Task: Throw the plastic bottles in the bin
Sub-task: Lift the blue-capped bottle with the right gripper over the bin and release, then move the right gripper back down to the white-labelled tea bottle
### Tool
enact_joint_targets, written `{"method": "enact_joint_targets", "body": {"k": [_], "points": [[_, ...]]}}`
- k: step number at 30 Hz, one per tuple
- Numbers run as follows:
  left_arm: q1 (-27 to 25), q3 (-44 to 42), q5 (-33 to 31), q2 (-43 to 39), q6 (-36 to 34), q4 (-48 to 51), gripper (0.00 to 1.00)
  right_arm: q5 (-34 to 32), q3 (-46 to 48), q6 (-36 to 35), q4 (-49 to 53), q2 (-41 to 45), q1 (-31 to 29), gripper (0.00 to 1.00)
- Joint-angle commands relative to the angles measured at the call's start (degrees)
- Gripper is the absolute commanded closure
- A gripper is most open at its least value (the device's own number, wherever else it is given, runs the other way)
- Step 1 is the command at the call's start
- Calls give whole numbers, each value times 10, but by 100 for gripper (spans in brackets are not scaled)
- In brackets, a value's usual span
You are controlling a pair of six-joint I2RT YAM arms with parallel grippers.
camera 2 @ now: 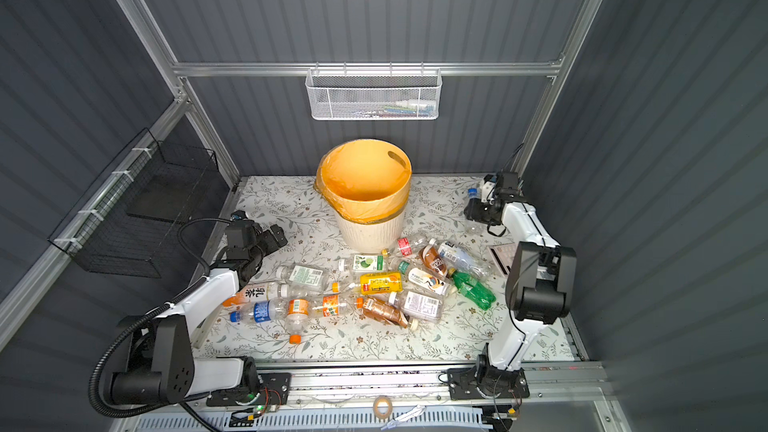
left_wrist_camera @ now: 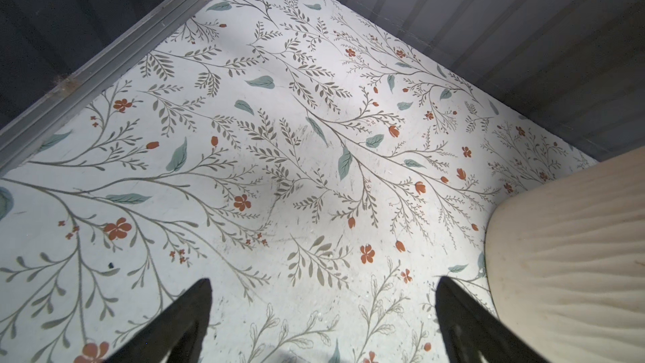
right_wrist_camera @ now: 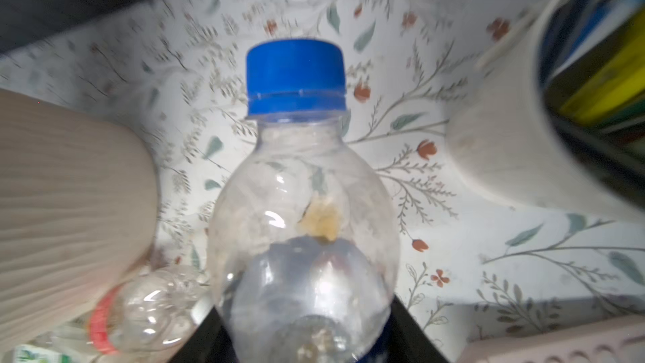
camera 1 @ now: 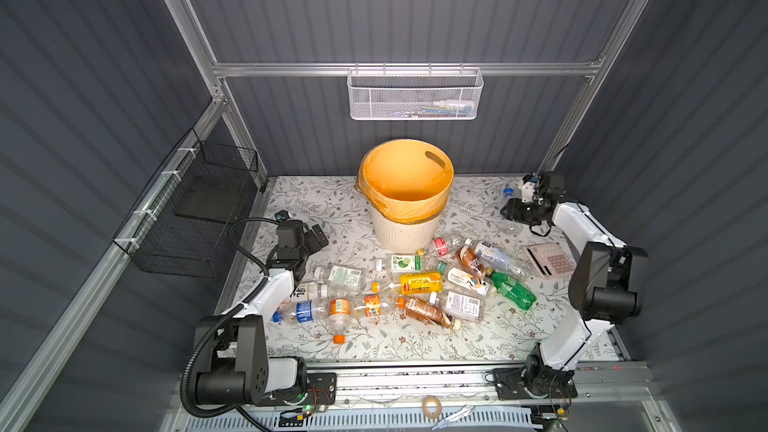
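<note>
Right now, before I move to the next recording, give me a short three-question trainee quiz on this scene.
1. True or false: the bin already has bottles inside.
2. The bottle gripped by the right end effector has which cap colour? A orange, B blue, C white.
3. Which end effector is open with nothing between its fingers?

Key: 1 false, only its liner shows inside; 2 B; 3 the left end effector.
</note>
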State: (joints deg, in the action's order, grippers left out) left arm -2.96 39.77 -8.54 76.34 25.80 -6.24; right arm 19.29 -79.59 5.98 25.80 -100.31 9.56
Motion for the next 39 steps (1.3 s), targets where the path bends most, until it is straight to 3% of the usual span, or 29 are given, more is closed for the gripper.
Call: {"method": "enact_joint_targets", "body": {"k": [1, 6, 10, 16, 18, 19, 20, 22, 29, 33, 39], "points": [[0, -6, -2, -7, 20, 3, 0, 88, -20, 86, -29, 49, 8, 51], [0, -10, 10, -14, 25, 11, 0, 165, -52, 181, -78, 103, -4, 51], [0, -11, 20, -18, 26, 23, 0, 173, -126, 185, -60, 110, -82, 49], [-2, -3, 15, -30, 30, 54, 0, 223, -265, 210, -21, 50, -185, 46], [-3, 14, 0, -26, 29, 86, 0, 230, -330, 175, 44, 11, -220, 37], [-3, 26, -6, -22, 28, 104, 0, 227, -362, 165, 77, -8, -226, 25], [-4, 36, -12, -19, 28, 122, 0, 216, -391, 164, 100, -21, -225, 3], [-4, 46, -19, -23, 26, 142, 0, 180, -408, 165, 117, -24, -215, 1], [-8, 35, -33, -63, 35, 153, 0, 130, -238, 192, -19, 99, -188, 1], [-19, 41, -35, -58, 43, 161, 0, 131, -180, 220, -32, 128, -166, 1], [-61, 48, -78, -61, 58, 171, 0, 89, -52, 205, -65, 200, -147, 1]]}}
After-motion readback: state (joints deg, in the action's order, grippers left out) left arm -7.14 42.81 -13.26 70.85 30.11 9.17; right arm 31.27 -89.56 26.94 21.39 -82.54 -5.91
